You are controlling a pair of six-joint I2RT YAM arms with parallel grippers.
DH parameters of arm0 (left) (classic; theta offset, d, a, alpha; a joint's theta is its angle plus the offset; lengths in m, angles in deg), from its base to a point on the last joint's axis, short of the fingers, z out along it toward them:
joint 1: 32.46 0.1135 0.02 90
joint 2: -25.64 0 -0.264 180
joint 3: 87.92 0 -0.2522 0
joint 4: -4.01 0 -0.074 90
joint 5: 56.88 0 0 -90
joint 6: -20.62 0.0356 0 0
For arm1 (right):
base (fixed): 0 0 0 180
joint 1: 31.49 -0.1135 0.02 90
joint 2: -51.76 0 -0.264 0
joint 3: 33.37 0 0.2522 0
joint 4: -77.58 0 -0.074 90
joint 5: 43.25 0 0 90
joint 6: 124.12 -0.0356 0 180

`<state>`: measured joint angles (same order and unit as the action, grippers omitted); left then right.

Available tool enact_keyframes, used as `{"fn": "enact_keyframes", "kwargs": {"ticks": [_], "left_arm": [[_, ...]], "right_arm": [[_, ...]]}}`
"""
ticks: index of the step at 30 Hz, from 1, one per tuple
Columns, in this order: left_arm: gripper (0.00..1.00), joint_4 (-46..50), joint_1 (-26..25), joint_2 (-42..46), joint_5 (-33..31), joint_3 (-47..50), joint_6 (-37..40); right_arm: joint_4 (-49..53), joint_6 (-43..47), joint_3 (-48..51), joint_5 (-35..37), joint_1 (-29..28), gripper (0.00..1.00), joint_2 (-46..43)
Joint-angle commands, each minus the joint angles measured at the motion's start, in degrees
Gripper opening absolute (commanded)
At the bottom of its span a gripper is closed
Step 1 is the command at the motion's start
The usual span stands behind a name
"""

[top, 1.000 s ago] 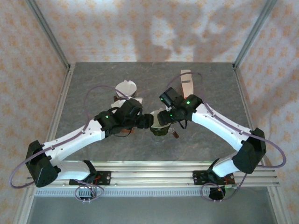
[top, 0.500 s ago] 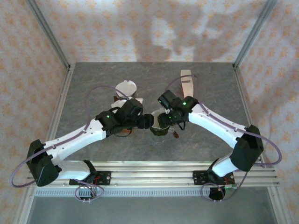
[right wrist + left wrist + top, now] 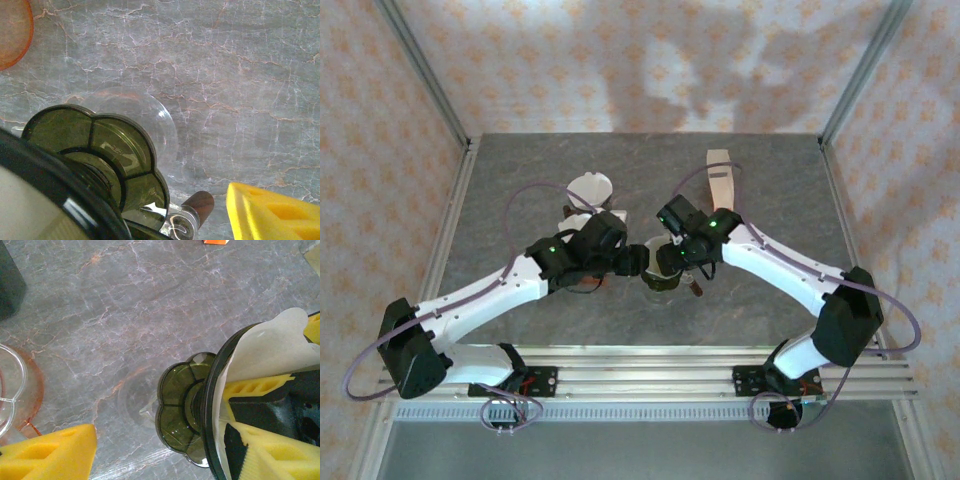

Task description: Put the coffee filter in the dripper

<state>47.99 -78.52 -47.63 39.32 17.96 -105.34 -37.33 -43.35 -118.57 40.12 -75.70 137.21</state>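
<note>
I see both arms converging on the dripper [image 3: 662, 281] near the middle of the desk [image 3: 780, 200]. The dripper is dark green and translucent, with a scalloped base, and it sits on a clear glass vessel with a brown knob [image 3: 198, 201]. The coffee filter [image 3: 272, 347] is white paper and lies inside the dripper cone against the wall, its upper edge rising above the dark rim. The left gripper [image 3: 638, 262] has its jaws open. In the left wrist view one yellow finger [image 3: 55, 452] stands well apart from the dripper on the outside, and the other [image 3: 272, 450] sits inside the rim against the paper. The right gripper [image 3: 672, 258] also has open jaws. Its visible finger [image 3: 272, 212] is clear of the dripper base, with bare desk between them, and I cannot see its second finger in the right wrist view. A white paper cone [image 3: 590, 187] rests farther back on the desk, and an orange-tinted glass item [image 3: 27, 390] lies beside the left arm.
</note>
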Motion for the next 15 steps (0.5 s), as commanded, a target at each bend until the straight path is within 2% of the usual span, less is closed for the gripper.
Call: {"fn": "enact_keyframes", "kwargs": {"ticks": [1,15], "left_arm": [[0.70,0.72,0.35,-0.43,-0.18,0.59,0.97],[0.69,0.51,0.29,-0.61,-0.35,0.95,0.81]], "right_arm": [[-0.03,-0.83,1.22,3.29,0.17,0.68,-0.90],[-1.40,-3.80,0.76,5.19,0.17,0.69,-13.10]]}}
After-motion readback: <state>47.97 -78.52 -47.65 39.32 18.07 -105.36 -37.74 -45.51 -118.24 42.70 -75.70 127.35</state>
